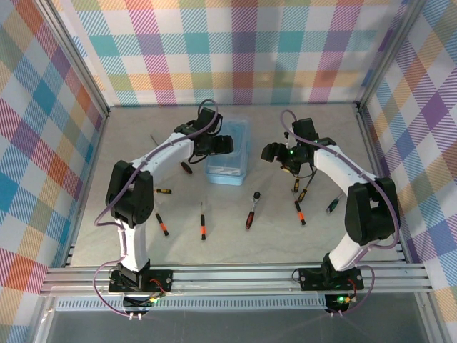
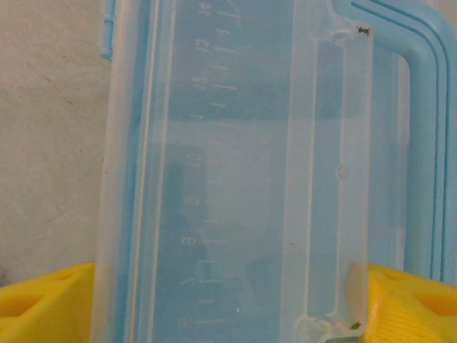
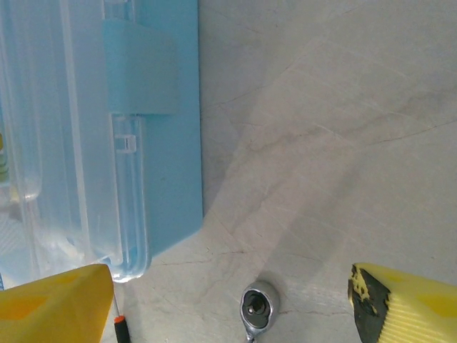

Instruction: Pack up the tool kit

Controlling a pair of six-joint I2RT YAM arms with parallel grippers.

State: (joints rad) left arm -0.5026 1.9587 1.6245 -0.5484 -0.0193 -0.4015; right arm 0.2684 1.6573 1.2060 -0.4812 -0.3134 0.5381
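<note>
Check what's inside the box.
Through the cloudy lid, the box shows some pale shapes inside. The lid blurs detail, so small items could be hidden.

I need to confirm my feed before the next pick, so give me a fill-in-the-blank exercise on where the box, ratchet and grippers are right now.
1. The ratchet lies on the ___, outside the light-blue box.
2. The left gripper has its yellow fingers on either side of the box's clear ___.
3. The right gripper is ___, holding nothing.
Missing words: table; lid; open.
</note>
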